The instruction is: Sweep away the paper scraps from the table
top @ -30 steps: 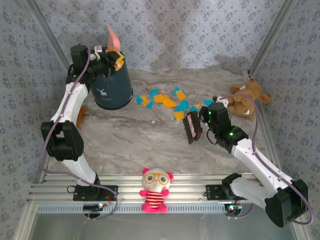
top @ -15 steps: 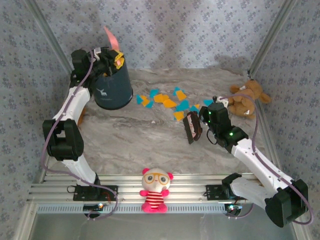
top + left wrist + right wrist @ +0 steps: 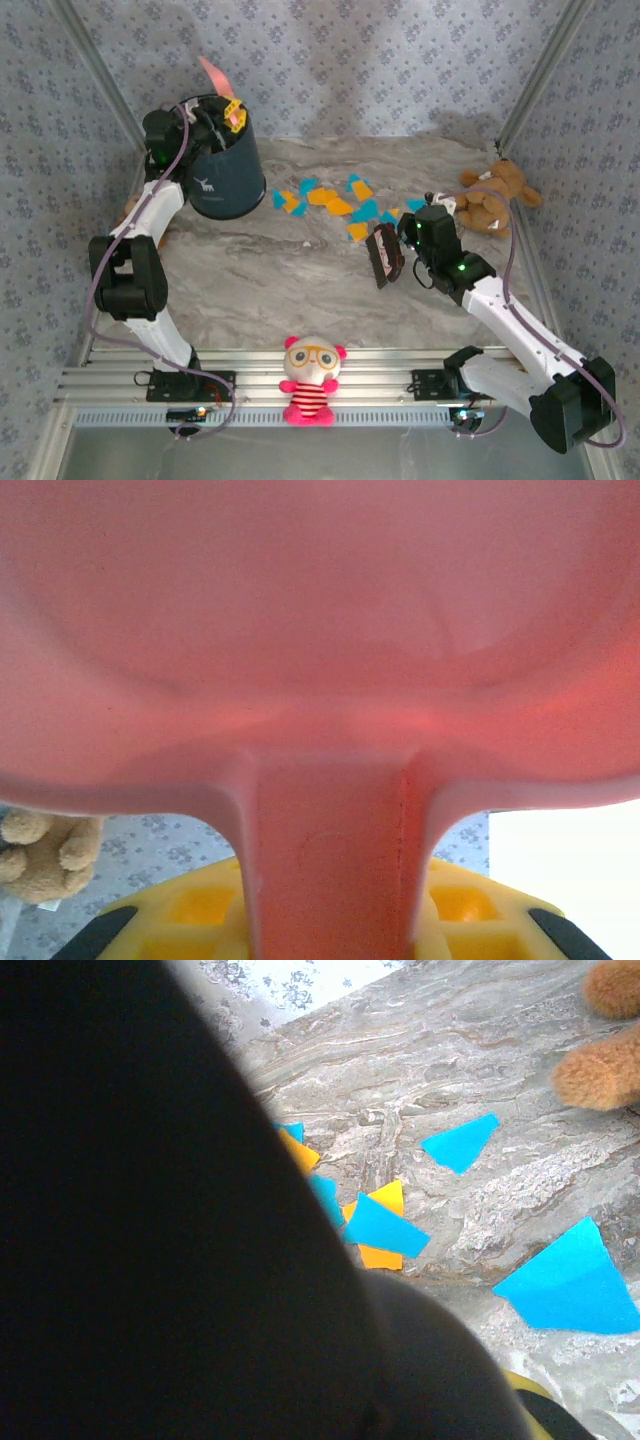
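The paper scraps (image 3: 330,197) lie mid-frame on the bench (image 3: 280,280), so the right tool (image 3: 402,246), clenched on what looks like a brush (image 3: 383,257), could scatter them while the left tool (image 3: 228,115) grips the pink dustpan (image 3: 212,73) at upper left.

I log blue-grey floral-patterned walls (image 3: 400,60) closing the cell at the back, left and right, with two bare metal corner posts (image 3: 92,65) slanting up where they meet. The table (image 3: 300,290) has a grey-white marbled, wrinkly top, a ribbed aluminium rail (image 3: 380,372) runs along its near edge, and below that lies a plain grey strip (image 3: 300,455) I cannot identify. Light reads soft and even from above, with only faint shadows on the marbled top, while my left wrist view catches a blown-out white area (image 3: 565,880) at its lower right.
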Controlling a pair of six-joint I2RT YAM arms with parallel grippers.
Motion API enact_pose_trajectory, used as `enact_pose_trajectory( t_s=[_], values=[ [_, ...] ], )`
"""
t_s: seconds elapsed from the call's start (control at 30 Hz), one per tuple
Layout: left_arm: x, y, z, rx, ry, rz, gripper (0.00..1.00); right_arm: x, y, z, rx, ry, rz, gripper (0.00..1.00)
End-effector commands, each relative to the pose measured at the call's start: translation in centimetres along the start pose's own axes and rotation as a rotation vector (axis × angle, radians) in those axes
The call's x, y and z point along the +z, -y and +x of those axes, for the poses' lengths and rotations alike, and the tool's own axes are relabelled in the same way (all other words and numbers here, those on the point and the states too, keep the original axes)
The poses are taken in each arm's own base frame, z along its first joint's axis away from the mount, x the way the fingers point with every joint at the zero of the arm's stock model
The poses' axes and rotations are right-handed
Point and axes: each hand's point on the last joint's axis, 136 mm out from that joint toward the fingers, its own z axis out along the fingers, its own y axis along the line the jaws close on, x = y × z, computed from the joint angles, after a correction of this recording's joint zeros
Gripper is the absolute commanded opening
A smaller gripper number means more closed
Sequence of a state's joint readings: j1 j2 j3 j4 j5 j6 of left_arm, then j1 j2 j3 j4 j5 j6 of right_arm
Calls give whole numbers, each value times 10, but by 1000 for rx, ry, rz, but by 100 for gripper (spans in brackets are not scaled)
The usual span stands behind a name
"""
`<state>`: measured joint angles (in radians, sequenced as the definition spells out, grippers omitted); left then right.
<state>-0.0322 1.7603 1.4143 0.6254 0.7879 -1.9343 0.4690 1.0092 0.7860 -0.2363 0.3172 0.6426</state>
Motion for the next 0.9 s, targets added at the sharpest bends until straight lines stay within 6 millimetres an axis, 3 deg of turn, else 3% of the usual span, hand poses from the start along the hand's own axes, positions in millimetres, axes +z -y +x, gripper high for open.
enact_pose_trajectory(
  t_s=[0.0, 0.37, 0.87],
  values=[
    [-3, 22, 5, 59, -11, 58, 0, -5, -10, -16, 17, 41, -34, 0],
    [-19, 19, 34, 298, -33, -130, 0, -6, -15, -16, 22, 37, -59, 0],
    [-63, -15, 80, 768, -121, -546, 0, 3, -39, -14, 99, 3, -202, 0]
  ],
)
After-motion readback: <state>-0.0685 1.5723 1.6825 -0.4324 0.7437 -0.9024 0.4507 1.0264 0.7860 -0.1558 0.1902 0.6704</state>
